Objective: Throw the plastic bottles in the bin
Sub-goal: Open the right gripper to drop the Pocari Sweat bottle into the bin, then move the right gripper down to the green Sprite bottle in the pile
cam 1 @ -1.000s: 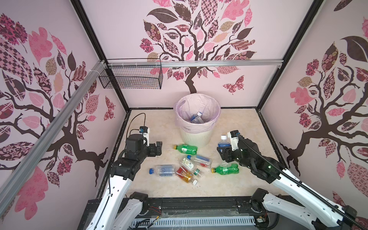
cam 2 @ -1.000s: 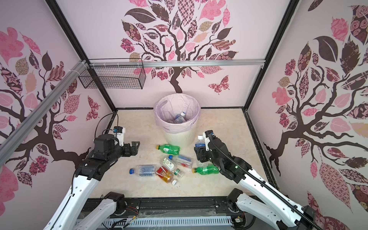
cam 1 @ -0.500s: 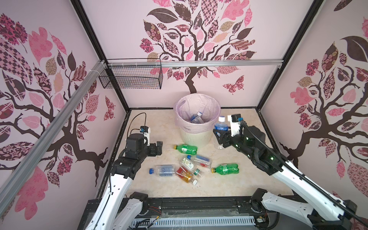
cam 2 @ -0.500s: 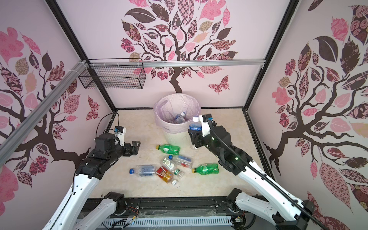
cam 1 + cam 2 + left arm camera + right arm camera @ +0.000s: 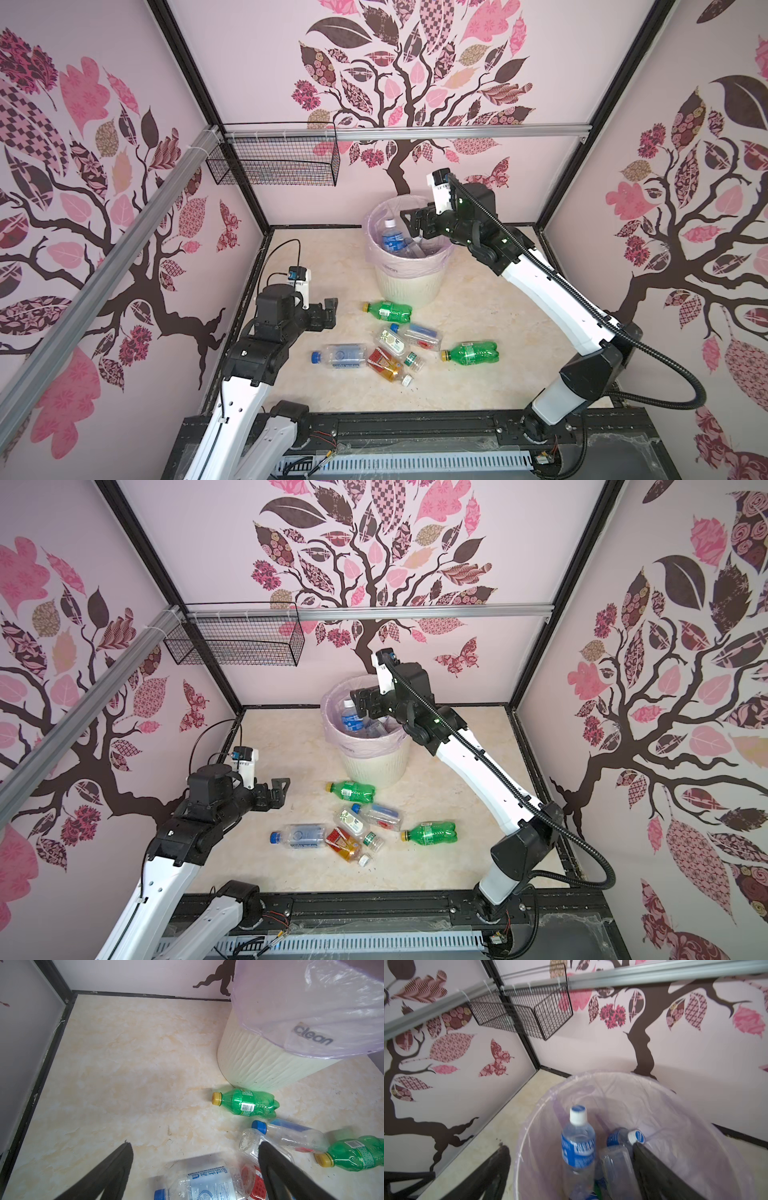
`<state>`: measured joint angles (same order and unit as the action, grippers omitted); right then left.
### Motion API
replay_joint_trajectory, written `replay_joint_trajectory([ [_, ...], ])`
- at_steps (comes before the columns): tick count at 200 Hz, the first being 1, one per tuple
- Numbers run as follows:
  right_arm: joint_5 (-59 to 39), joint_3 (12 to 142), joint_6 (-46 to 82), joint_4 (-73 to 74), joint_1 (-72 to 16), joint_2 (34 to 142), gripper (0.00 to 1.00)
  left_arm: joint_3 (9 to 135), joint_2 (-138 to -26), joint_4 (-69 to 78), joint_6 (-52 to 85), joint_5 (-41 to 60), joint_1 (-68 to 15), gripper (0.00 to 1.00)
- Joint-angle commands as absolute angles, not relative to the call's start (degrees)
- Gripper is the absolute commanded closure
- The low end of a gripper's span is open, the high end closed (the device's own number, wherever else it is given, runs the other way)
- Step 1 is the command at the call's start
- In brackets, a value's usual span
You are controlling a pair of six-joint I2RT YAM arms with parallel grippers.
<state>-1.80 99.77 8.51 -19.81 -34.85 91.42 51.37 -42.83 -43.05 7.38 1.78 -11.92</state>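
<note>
Top views: black wire basket (image 5: 274,166) hung on the back rail (image 5: 457,132); six plastic bottles (image 5: 388,311) lying on the table (image 5: 478,395) before the bin (image 5: 405,286), clear of both arms. Bin, pink-lined: clear bottles (image 5: 614,1165), one blue-labelled bottle (image 5: 578,1151) upright, blurred, apparently loose. Right fingers (image 5: 654,1167) spread wide over the bin mouth, gripping nothing; left fingers (image 5: 116,1167) apart, empty, near the table bottles.

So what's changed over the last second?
The right gripper lifted the blue-labelled bottle off the floor right of the bin, swung it up over the bin and let go. Its jaws now stand open, and the bottle is inside the bin, cap up. The left gripper, open, and the loose bottles have not moved.
</note>
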Motion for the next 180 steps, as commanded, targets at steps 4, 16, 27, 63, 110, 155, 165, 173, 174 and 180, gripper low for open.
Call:
replay_joint_trajectory([
  [4, -0.1, 97.1, 8.2, -21.6, -34.9, 82.6, 0.06, 54.4, -44.0, -43.1, 5.8, 2.8, -11.8, 0.02],
  [16, -0.1, 96.1, 9.1, -24.2, -34.9, 80.0, 0.06, 54.7, -44.7, -42.8, 5.6, 2.9, -11.8, 0.02],
  [27, 0.7, 94.2, 10.4, -26.9, -34.9, 77.6, 0.07, 55.0, -45.1, -42.5, 5.6, 2.9, -11.9, 0.02],
  [63, 6.7, 82.2, 17.6, -33.9, -34.9, 67.9, 0.08, 54.3, -44.7, -42.4, 5.8, 2.5, -11.8, 0.02],
  [110, 10.4, 70.9, 23.5, -46.9, -34.9, 59.1, 0.09, 52.6, -44.7, -40.8, 7.8, 2.9, -11.7, 0.02],
  [155, 1.4, 60.7, 28.5, -52.8, -34.9, 56.3, 0.09, 50.3, -44.3, -38.9, 10.0, 4.0, -11.8, 0.03],
  [165, -0.8, 59.2, 28.3, -54.2, -35.0, 56.2, 0.09, 50.2, -44.2, -39.1, 9.9, 3.7, -11.8, 0.03],
  [173, -1.8, 58.4, 28.3, -55.7, -34.9, 56.5, 0.10, 50.3, -44.1, -39.3, 9.6, 3.6, -11.7, 0.03],
  [174, -1.9, 58.4, 28.4, -55.8, -34.9, 56.6, 0.10, 50.4, -44.1, -39.3, 9.6, 3.5, -11.8, 0.03],
  [180, -2.8, 57.6, 28.3, -56.6, -35.0, 56.8, 0.10, 50.4, -44.1, -39.4, 9.4, 3.5, -11.8, 0.03],
])
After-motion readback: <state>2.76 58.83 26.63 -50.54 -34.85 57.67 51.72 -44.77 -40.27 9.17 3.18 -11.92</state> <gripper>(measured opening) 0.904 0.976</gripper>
